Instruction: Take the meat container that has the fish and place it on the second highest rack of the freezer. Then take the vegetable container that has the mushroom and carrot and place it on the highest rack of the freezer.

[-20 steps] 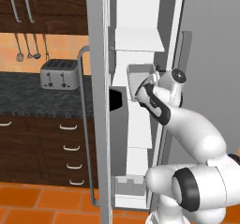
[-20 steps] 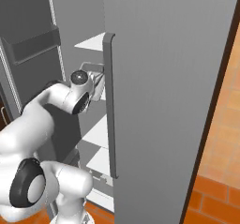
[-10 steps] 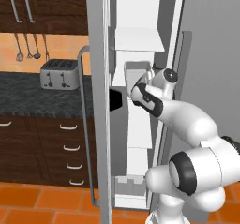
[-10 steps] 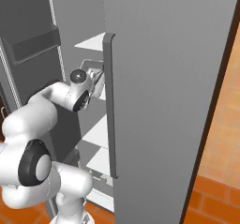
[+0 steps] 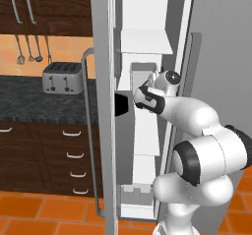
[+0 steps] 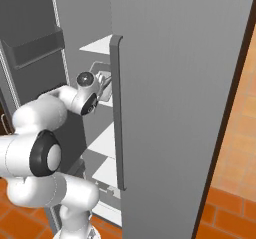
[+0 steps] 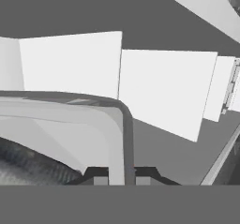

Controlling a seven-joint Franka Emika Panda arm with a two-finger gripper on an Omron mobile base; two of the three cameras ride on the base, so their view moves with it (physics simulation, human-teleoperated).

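Gripper point(image 7: 117, 180) is pinched tight on the rim of the meat container point(image 7: 70, 134), 1 fingertip each side of the tray's right wall in the hand view. The fish point(image 7: 28, 164) lies inside, a grey scaly body at the tray's lower left, so this looks like step 1 of 2, the fish tray going in.

Left base view: the arm reaches into the open freezer point(image 5: 147, 106) and holds the tray point(image 5: 143, 76) at about mid height of the white stack, just below a white shelf point(image 5: 146, 41). Right base view has the wrist just beside the edge of the fridge door point(image 6: 165, 98), shelves stepped behind it. Can't tell for sure which level is the second highest rack from these angles, so count down from the top before committing.

To do it well:
- keep the tray level so the fish doesn't slide out
- push in far enough that the tray base sits fully on the shelf, not overhanging
- clear the shelf above with the tray wall and the wrist
- lower till the base is touching, then let go, back straight out

Vegetable tray isn't in view here
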